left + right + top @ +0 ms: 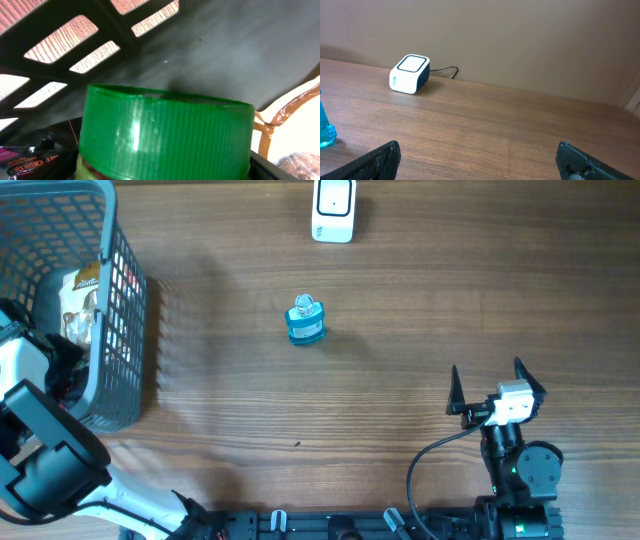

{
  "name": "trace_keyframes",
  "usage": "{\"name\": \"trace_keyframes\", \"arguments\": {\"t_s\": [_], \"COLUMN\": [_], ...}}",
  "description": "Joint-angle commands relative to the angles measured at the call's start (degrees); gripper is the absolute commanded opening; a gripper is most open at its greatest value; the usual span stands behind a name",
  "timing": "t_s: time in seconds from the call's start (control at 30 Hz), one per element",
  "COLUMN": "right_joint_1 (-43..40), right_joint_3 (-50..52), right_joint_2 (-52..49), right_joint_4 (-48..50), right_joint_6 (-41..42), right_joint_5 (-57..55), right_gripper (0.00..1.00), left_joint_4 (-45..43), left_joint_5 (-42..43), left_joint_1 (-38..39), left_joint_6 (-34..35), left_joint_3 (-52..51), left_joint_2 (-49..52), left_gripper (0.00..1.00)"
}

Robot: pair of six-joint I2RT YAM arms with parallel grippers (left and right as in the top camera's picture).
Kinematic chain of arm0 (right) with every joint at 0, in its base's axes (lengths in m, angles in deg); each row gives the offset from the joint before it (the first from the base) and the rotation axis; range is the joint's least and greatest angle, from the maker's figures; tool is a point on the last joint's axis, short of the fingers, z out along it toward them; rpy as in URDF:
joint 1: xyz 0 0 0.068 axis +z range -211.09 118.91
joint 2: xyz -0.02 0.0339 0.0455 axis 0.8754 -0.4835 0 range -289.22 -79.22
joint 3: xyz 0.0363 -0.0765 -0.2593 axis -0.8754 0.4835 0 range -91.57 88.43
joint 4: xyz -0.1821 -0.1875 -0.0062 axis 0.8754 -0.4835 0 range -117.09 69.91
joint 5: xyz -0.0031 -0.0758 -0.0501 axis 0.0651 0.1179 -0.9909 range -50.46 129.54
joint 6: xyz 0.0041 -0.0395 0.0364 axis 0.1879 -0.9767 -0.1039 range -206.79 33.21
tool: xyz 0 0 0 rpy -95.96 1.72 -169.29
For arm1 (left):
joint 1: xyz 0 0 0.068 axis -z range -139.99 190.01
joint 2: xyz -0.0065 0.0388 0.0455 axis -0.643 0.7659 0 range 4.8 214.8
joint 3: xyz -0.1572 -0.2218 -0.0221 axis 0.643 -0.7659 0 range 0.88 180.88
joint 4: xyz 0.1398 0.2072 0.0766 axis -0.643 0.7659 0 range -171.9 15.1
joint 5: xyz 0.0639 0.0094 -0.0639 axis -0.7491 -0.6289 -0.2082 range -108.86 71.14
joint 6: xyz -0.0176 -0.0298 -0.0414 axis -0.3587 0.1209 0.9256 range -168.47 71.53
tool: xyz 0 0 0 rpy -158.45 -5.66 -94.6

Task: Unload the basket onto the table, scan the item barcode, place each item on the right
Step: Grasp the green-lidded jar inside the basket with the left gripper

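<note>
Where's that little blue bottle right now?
Seen from overhead, the blue bottle stands alone near the middle of the table, in front of the white scanner at the far edge and right of the grey basket.

soft even light; glare on blurry green cap (132, 132).

In the left wrist view, a dark package (35, 157) lying just beside the green ribbed cap (165, 135) is showing the only clearly legible word, "WRENCH", in pale capitals near its lower edge. More characters are following on the same line, possibly "9 PC", but they are blurring too much to be sure. A pink band above that line is carrying print too smeared to read. From overhead, the bag (80, 305) in the basket (125, 330) and the blue bottle (305, 322) on the surface are bearing print too small to make out.
</note>
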Motion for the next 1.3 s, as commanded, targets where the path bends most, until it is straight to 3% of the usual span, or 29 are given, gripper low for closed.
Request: {"name": "trace_keyframes", "arguments": {"t_s": [0.0, 0.37, 0.6, 0.73, 0.97, 1.27], "right_joint_1": [0.07, 0.07, 0.07, 0.07, 0.07, 0.07], "right_joint_3": [0.04, 0.04, 0.04, 0.04, 0.04, 0.04], "right_joint_2": [0.00, 0.00, 0.00, 0.00, 0.00, 0.00], "right_joint_4": [0.13, 0.13, 0.13, 0.13, 0.13, 0.13], "right_joint_6": [-0.72, -0.70, -0.70, -0.70, -0.70, -0.70], "right_joint_5": [0.94, 0.94, 0.94, 0.94, 0.94, 0.94], "right_gripper": [1.00, 1.00, 1.00, 1.00, 1.00, 1.00], "left_joint_4": [0.13, 2.10, 3.61, 3.67, 3.76, 0.39], "left_joint_5": [0.31, 1.46, 3.56, 3.50, 3.50, 3.34], "left_joint_1": [-0.37, -0.31, -0.33, -0.33, -0.33, -0.39], "left_joint_6": [-0.13, 0.24, 1.18, 1.16, 1.16, 1.11], "left_joint_3": [-0.63, -0.55, -0.52, -0.52, -0.63, -0.63], "left_joint_2": [1.49, -0.04, -8.57, -14.38, -11.78, -4.85], "left_gripper": [0.71, 0.70, 0.70, 0.61, 1.00, 1.00]}}
